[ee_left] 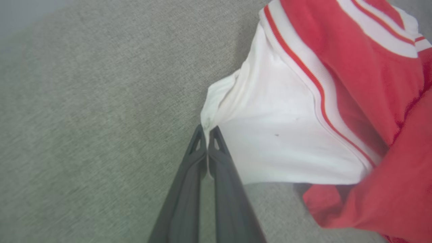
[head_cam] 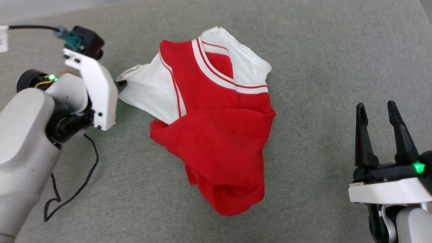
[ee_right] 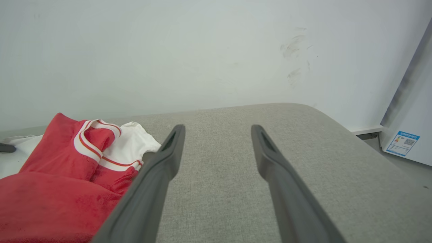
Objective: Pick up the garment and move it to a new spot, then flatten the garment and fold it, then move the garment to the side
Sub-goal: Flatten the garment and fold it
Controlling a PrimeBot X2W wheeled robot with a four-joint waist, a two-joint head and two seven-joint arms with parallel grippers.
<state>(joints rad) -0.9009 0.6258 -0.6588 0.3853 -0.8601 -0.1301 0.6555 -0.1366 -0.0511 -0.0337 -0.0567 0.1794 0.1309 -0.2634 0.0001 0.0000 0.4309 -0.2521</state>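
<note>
- At far left, the left gripper (ee_left: 206,131) reaches sideways, clenched on the white sleeve edge of the garment (head_cam: 216,135).
- Near right, the right gripper (head_cam: 376,105) sits released, well apart.
- Garment lies crumpled on grey cushion (head_cam: 320,67).

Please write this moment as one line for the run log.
stage: pick up | left claw: shut on garment at white sleeve | right claw: open, apart | garment: crumpled on grey surface

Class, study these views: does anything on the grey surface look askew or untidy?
The garment lies crumpled in a heap, one white sleeve stretched sideways by the shut left claw. A loose black cord trails beside the left arm.
</note>
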